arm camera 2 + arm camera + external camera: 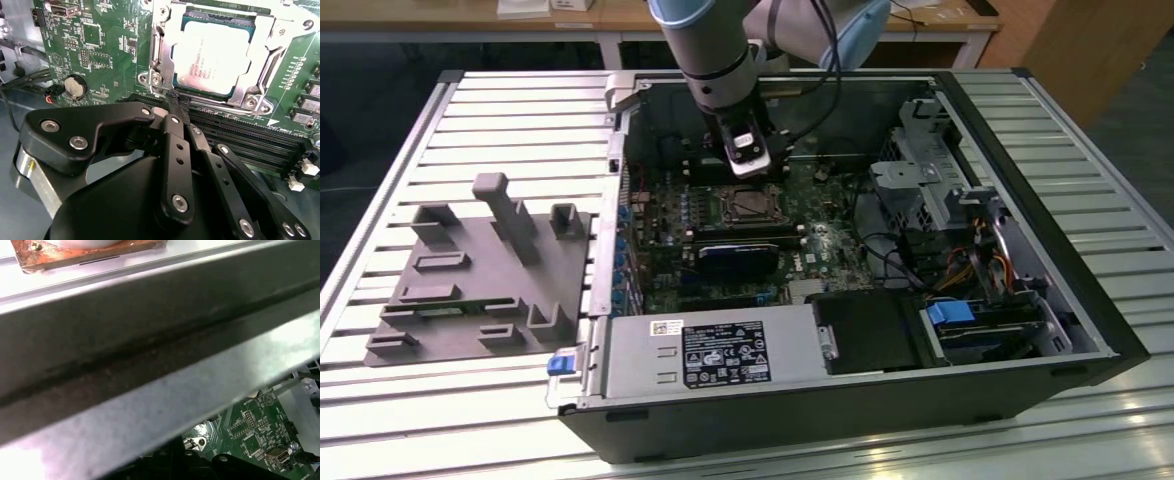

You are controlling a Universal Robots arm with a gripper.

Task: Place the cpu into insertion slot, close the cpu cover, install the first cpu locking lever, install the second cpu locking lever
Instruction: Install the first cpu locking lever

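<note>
1. The pincer is narrow, its tips pressed together, right beside the cpu cover.
2. The cpu lies in the insertion slot, under the shut cover.
3. I think a lever is being worked: push slowly, and don't scrape the green board.
4. The second wrist view shows the chip close up. The exterior view shows the whole case, with the pincer at the slot's far side.

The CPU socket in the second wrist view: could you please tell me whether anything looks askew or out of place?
Nothing stands out. The cpu sits square in the window of the cover, which appears to lie flat, and the gripper is by the cover's edge.
</note>
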